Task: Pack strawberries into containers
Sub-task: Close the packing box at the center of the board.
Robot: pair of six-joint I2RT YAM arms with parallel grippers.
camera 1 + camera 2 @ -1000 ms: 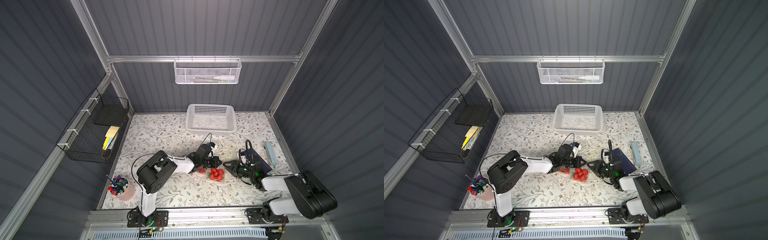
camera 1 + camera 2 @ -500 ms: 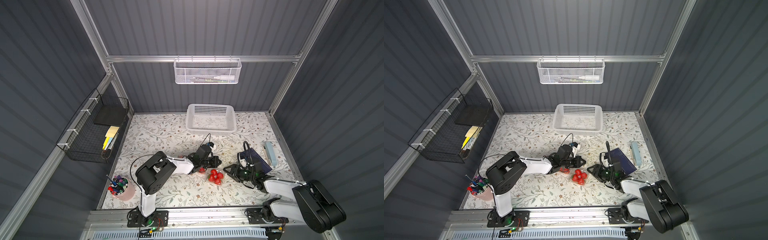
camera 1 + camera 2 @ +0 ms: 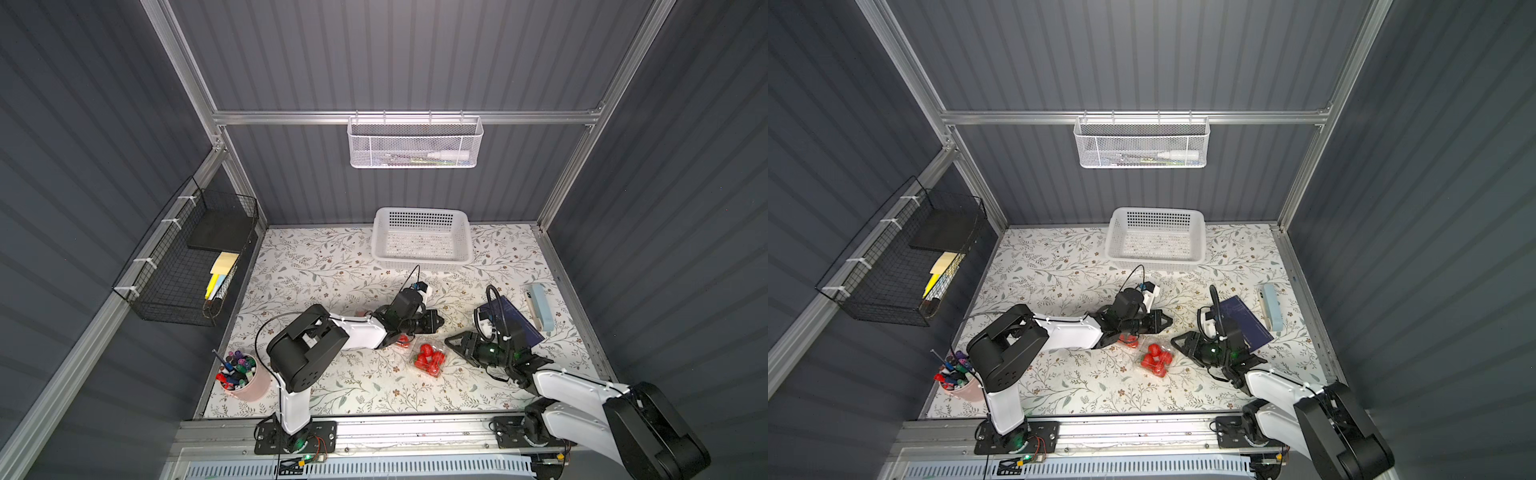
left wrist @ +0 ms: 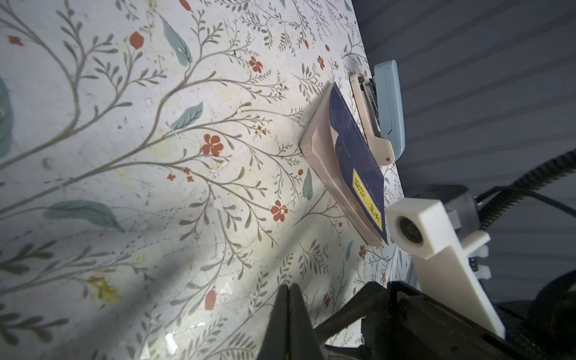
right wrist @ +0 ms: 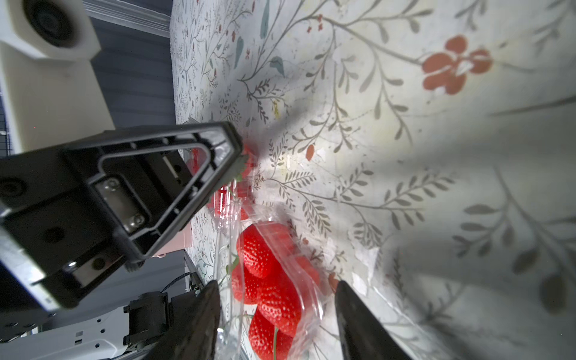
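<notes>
A clear container (image 3: 443, 362) (image 5: 311, 299) with several red strawberries (image 3: 427, 358) (image 5: 265, 258) inside lies on the floral table near the front middle. My right gripper (image 3: 454, 344) (image 5: 276, 296) is open, its two black fingers on either side of this container's near end. In the right wrist view one finger is close to the plastic wall and the other stands apart from it. My left gripper (image 3: 437, 322) (image 4: 290, 299) is shut on nothing, low over the table just behind that container. More strawberries (image 3: 401, 341) (image 5: 230, 193) in clear plastic lie half hidden under the left wrist.
A white perforated basket (image 3: 422, 237) stands at the back middle. A dark blue book (image 3: 517, 324) (image 4: 352, 162) and a pale blue stapler (image 3: 540, 305) (image 4: 386, 106) lie at the right. A pink cup of pens (image 3: 243, 376) stands front left. Wire baskets hang on the walls.
The right gripper's jaws have widened and its arm has dropped lower and stretched out. The container of strawberries has shifted slightly toward the table's front. The left arm has barely moved.
</notes>
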